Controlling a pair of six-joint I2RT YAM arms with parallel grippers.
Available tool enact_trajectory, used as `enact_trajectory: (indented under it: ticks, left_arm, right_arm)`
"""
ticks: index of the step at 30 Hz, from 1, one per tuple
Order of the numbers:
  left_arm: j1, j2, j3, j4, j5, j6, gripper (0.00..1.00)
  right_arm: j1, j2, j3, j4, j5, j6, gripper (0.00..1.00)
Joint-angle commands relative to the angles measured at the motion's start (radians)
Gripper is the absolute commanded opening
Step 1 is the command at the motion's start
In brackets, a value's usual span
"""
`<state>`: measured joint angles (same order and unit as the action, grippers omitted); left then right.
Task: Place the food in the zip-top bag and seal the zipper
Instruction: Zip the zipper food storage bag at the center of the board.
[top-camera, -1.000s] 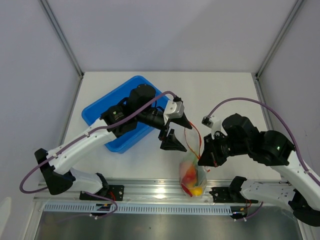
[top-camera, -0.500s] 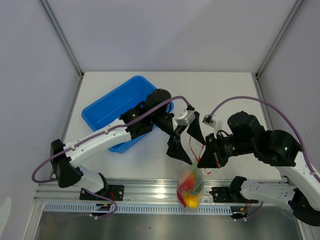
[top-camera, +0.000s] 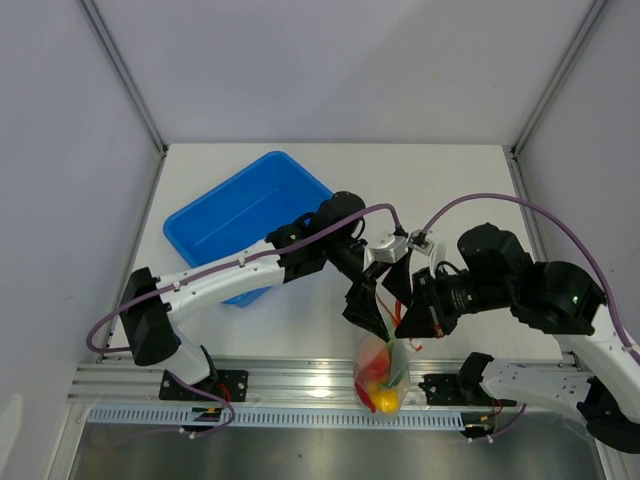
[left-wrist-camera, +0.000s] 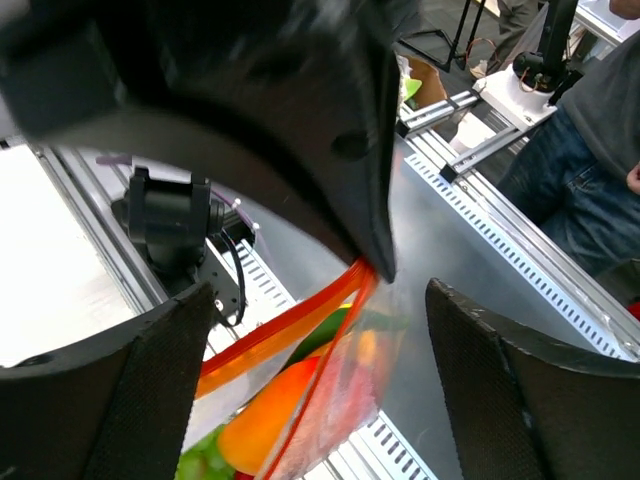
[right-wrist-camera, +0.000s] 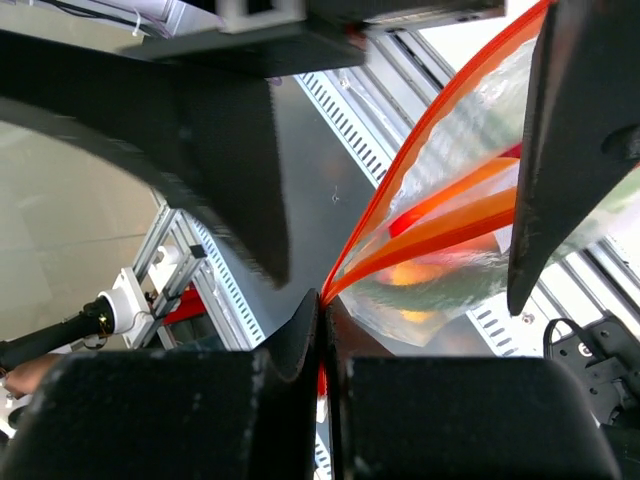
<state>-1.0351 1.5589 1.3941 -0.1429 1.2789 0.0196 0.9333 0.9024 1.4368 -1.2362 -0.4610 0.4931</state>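
Bag (top-camera: 381, 370), food (top-camera: 380, 385) inside, was hung from the right gripper (right-wrist-camera: 320, 300), pinched on the zipper (right-wrist-camera: 400, 200), over which the left gripper (left-wrist-camera: 320, 295) had been brought, jaws wide, apparently for sealing.

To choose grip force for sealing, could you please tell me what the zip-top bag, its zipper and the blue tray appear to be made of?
Zip-top bag: thin clear plastic film, glossy and crinkled; the food shows through. Zipper: smooth red-orange strip, probably thicker plastic. Blue tray: likely rigid moulded plastic, judging by its uniform colour and rounded rim.
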Motion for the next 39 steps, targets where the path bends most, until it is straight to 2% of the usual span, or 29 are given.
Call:
enact_trajectory:
  ticks: [1,3,7,11,12,14,18,20,21,22,24,25,28,30,34,39]
  left_arm:
    - [-0.008,0.018,-0.021,-0.034,0.019,0.080,0.85]
    - [-0.008,0.020,-0.033,-0.014,0.008,0.071,0.81]
    - [-0.006,0.009,-0.030,-0.087,-0.079,0.114,0.52]
    - [-0.003,-0.014,-0.033,-0.139,-0.167,0.146,0.41]
    - [0.000,-0.025,-0.033,-0.158,-0.206,0.146,0.33]
    - [0.004,-0.031,-0.024,-0.191,-0.240,0.157,0.26]
    - [0.012,-0.051,-0.014,-0.293,-0.328,0.168,0.01]
    - [0.020,-0.069,-0.024,-0.303,-0.401,0.155,0.01]
    - [0.023,-0.077,-0.033,-0.308,-0.414,0.140,0.00]
    - [0.024,-0.088,-0.038,-0.310,-0.479,0.122,0.01]
    - [0.032,-0.095,-0.034,-0.325,-0.510,0.096,0.01]
    - [0.032,-0.099,-0.032,-0.336,-0.585,0.071,0.00]
    - [0.035,-0.094,-0.004,-0.366,-0.674,-0.001,0.01]
    - [0.037,-0.071,0.019,-0.411,-0.739,-0.056,0.01]
    - [0.037,-0.037,0.029,-0.438,-0.750,-0.090,0.00]
    - [0.047,-0.031,0.031,-0.445,-0.741,-0.127,0.01]
  right_arm:
    - [0.004,-0.019,0.042,0.058,-0.018,0.010,0.00]
    - [0.004,-0.025,0.039,0.058,-0.007,0.013,0.00]
    - [0.004,-0.031,0.025,0.044,0.005,0.007,0.00]
    - [0.004,-0.037,0.011,0.027,0.045,0.002,0.00]
    - [0.004,-0.040,-0.001,0.020,0.056,0.001,0.00]
    - [0.004,-0.039,-0.015,0.014,0.077,-0.005,0.00]
    - [0.004,-0.031,-0.038,0.003,0.166,-0.014,0.00]
    - [0.004,-0.028,-0.052,0.014,0.218,-0.021,0.09]
    - [0.004,-0.026,-0.058,0.017,0.235,-0.022,0.23]
    - [0.004,-0.025,-0.070,0.020,0.255,-0.021,0.30]
    - [0.004,-0.022,-0.084,0.037,0.304,-0.021,0.45]
    - [0.004,-0.022,-0.099,0.041,0.323,-0.022,0.48]
    - [0.002,-0.025,-0.131,0.070,0.406,-0.019,0.61]
    - [-0.004,-0.030,-0.167,0.099,0.453,-0.019,0.67]
    - [-0.065,-0.049,-0.234,0.159,0.453,-0.042,0.67]
    - [-0.235,-0.120,-0.369,0.299,0.306,-0.103,0.60]
